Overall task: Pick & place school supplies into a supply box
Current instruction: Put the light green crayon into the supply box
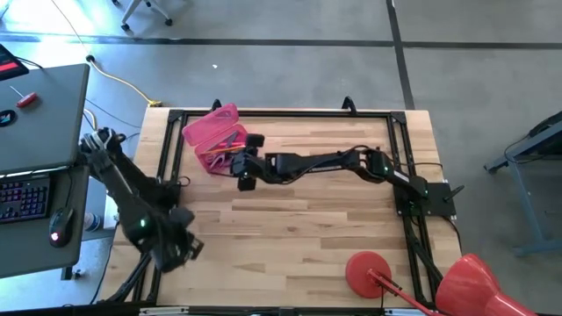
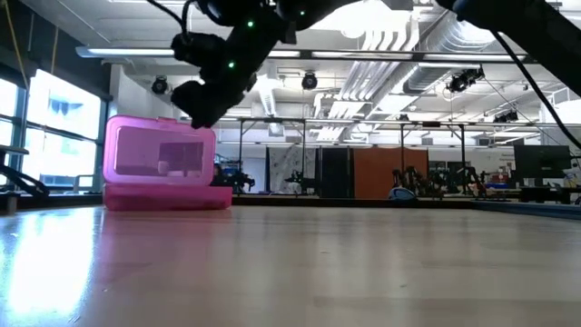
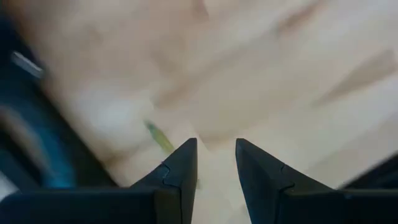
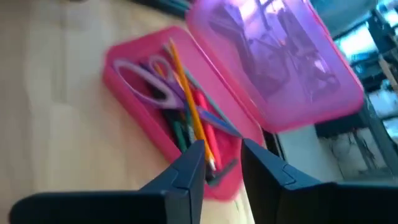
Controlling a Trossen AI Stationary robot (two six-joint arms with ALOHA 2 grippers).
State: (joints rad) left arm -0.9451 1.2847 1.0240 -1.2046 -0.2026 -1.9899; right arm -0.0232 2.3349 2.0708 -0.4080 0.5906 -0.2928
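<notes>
The pink supply box [image 1: 215, 140] sits at the table's far left, its base flat on the wood and its clear pink lid [image 4: 273, 62] hinged open. In its tray [image 4: 134, 115] lie purple-handled scissors [image 4: 152, 78], an orange pencil [image 4: 186, 99] and several other pens. My right gripper [image 4: 222, 155] hovers just above and beside the box's end, also in the low view [image 2: 200, 100]. Its fingers are open with nothing between them. My left gripper [image 3: 216, 155] is open over bare wood near the table's near-left edge [image 1: 178, 248]. A blurred thin green streak [image 3: 160, 137] shows on the wood beside it.
A red round disc with a handle [image 1: 369, 270] lies at the near right, beside a big red object [image 1: 470, 285]. A black rail frame [image 1: 281, 112] borders the table. A grey desk with a keyboard [image 1: 35, 114] stands off the left edge. Bare wood fills the middle.
</notes>
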